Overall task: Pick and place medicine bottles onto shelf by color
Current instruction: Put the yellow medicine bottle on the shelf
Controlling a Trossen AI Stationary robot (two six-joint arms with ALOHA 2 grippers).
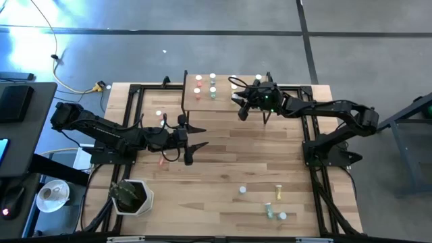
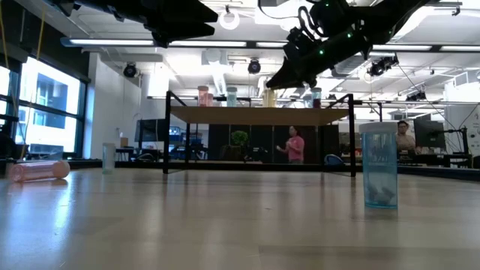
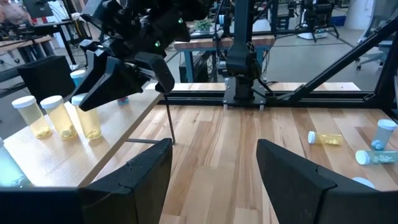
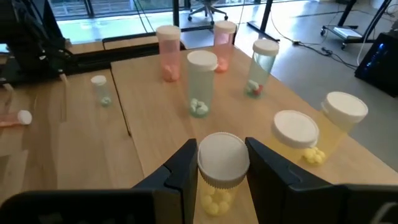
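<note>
We see the right arm stretched in from the right side of the table, elbow bent, its wrist reaching left so the right gripper (image 4: 222, 171) hangs over the right end of the shelf (image 1: 223, 101). Its two fingers are closed partway around a yellow bottle (image 4: 221, 174) with a white cap, standing upright on the shelf board. Two more yellow bottles (image 4: 336, 124) stand beside it on the same end, two green ones (image 4: 200, 84) stand near the middle, and two pink ones (image 4: 168, 53) stand at the far left end.

The left arm lies extended across the middle of the table, pointing right, with the left gripper (image 1: 192, 143) spread wide and holding nothing. A pink bottle (image 1: 163, 160) lies on the table near it. Several bottles remain at the near right of the table (image 1: 223, 202).
</note>
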